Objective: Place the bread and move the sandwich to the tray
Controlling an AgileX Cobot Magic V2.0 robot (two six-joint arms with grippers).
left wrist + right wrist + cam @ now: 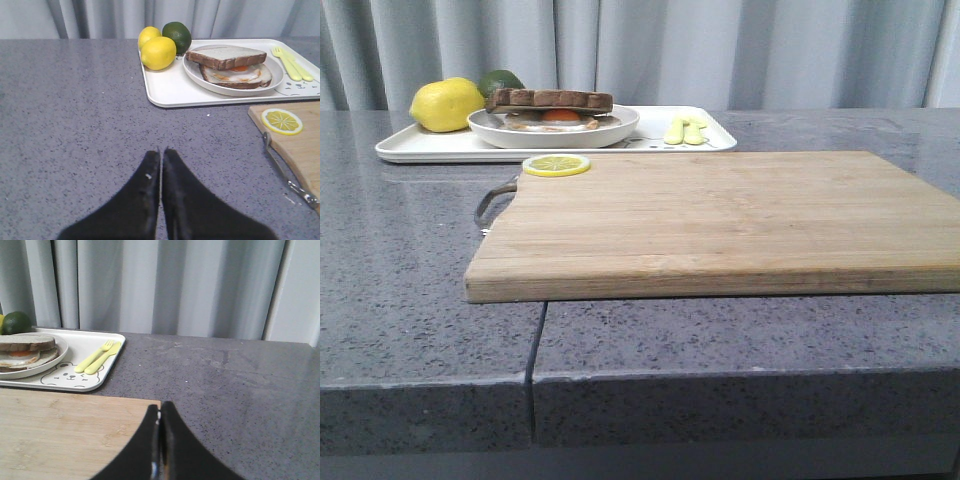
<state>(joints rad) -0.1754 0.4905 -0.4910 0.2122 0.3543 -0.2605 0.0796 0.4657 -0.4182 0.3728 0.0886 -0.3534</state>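
The sandwich (552,110) lies on a round white plate (620,124) on the white tray (430,148) at the back left. A slice of bread (227,56) lies on top of the egg and lower slice. The sandwich also shows in the left wrist view (235,76) and the right wrist view (22,354). The tray's bear drawing (62,375) shows in the right wrist view. My left gripper (161,150) is shut and empty over the grey counter, short of the tray. My right gripper (160,407) is shut and empty at the wooden board's far right corner. Neither gripper shows in the front view.
A wooden cutting board (720,220) with a metal handle (492,200) lies in the middle, a lemon slice (556,165) at its back left corner. On the tray are lemons (445,104), a lime (500,80) and a yellow fork and knife (685,130). Curtains hang behind.
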